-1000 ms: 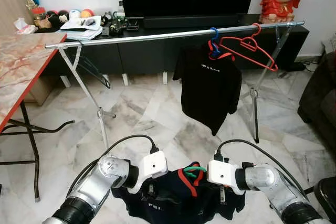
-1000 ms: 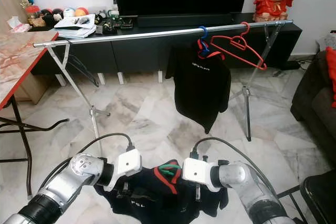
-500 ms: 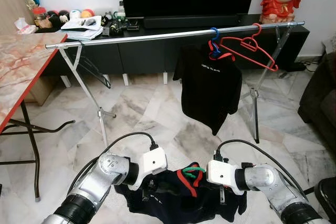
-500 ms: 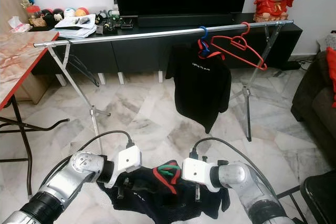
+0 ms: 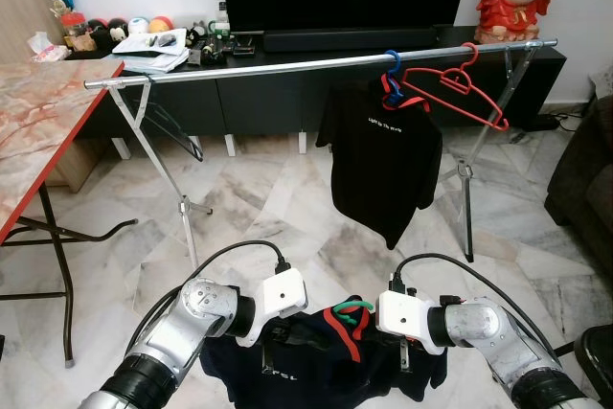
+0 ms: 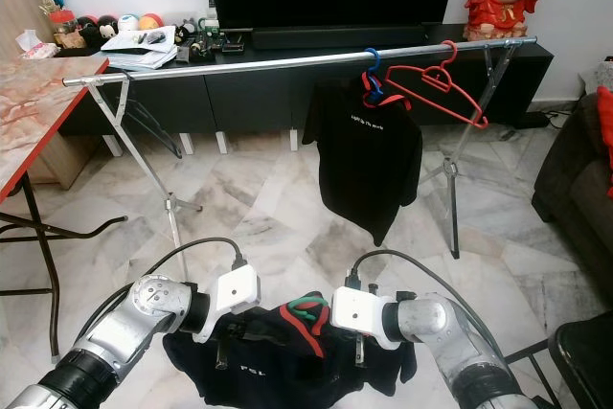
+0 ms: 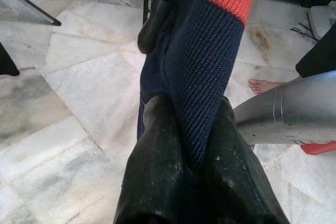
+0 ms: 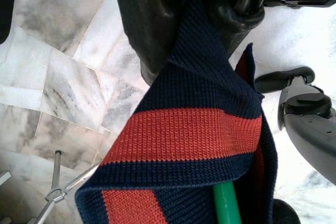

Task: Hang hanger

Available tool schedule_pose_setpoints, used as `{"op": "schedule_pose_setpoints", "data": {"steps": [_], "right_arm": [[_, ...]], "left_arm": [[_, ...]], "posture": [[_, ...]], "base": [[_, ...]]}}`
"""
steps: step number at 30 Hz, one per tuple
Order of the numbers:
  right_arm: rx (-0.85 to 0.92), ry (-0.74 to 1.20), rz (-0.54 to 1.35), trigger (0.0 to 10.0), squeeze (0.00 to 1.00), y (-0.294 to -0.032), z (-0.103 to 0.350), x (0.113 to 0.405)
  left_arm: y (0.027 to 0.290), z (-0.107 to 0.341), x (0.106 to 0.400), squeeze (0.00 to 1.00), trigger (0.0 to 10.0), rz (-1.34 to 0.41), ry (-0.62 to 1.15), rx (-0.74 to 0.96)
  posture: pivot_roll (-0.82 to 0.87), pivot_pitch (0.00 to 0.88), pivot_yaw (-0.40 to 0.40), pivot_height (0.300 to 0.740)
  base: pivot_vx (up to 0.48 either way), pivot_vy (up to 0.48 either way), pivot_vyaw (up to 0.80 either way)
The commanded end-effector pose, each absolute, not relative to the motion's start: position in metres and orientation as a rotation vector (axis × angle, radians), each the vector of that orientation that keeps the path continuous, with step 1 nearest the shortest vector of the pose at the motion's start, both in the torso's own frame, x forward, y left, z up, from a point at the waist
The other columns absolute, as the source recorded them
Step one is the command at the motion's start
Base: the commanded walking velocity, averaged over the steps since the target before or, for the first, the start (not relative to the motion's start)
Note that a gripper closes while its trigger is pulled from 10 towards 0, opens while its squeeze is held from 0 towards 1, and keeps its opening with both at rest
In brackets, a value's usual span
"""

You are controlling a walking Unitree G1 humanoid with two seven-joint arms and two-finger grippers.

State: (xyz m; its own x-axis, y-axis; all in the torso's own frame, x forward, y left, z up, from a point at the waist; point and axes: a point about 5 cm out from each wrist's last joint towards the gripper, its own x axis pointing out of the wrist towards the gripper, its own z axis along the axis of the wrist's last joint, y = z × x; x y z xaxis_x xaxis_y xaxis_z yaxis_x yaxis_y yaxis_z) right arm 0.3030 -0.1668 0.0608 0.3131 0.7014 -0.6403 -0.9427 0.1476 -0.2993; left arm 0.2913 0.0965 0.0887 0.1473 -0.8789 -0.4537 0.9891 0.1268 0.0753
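A long silver rail (image 5: 287, 65) on two folding stands is spanning the room in front of a black TV cabinet (image 5: 268, 93), and everything else is sitting relative to it. Toward its right end a black T-shirt (image 5: 381, 160) is hanging from a blue hanger (image 5: 390, 74), with an empty red hanger (image 5: 450, 88) hooked just beside it, farther right. A marble-topped table (image 5: 38, 131) is standing off the rail's left end.

Well below the rail and nearer the robot, both arms are holding up a navy shirt (image 6: 287, 356) with a red-striped collar, draped on a green hanger (image 5: 352, 311) whose hook is sticking up between the two wrists. The left gripper (image 7: 184, 145) is pinching the navy ribbed collar between its black fingers (image 7: 157, 171). The right gripper (image 8: 189, 35) is likewise clamping the collar's navy-and-red knit, with the green hanger's stem showing under the cloth's edge.
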Motion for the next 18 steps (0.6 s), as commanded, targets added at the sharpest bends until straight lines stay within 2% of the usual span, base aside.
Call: {"op": "schedule_pose_setpoints", "data": {"steps": [1,14,15,16,17,18], "right_arm": [[-0.717,0.300,1.169,0.0,0.00,-0.1638,0.0804,0.3171],[-0.715,0.300,1.152,0.0,0.02,-0.1639,0.0820,0.3196],[-0.719,0.298,1.143,2.1,0.12,-0.1644,0.0823,0.3202],[-0.722,0.297,1.137,2.1,0.12,-0.1648,0.0825,0.3207],[-0.724,0.302,1.122,10.0,1.00,-0.1655,0.0822,0.3218],[-0.722,0.306,1.124,10.0,1.00,-0.1656,0.0818,0.3217]], "left_arm": [[0.0945,0.0858,0.2878,0.00,0.0,-1.437,0.356,0.378],[0.0943,0.0863,0.2871,0.00,0.0,-1.447,0.358,0.371],[0.0942,0.0863,0.2872,0.00,0.0,-1.447,0.357,0.371],[0.0942,0.0864,0.2872,0.00,0.0,-1.447,0.356,0.371],[0.0944,0.0863,0.2873,0.00,0.0,-1.445,0.356,0.370],[0.0944,0.0863,0.2873,0.00,0.0,-1.445,0.356,0.370]], "posture": [[-0.05,0.048,0.020,0.740],[-0.05,0.049,0.020,0.740],[-0.04,0.050,0.020,0.740],[-0.04,0.050,0.020,0.740],[-0.04,0.049,0.020,0.740],[-0.04,0.049,0.020,0.740]], "base": [[0.000,0.000,0.00],[0.000,0.000,0.00],[0.000,0.000,0.00],[0.000,0.000,0.00],[0.000,0.000,0.00],[0.000,0.000,0.00]]}}
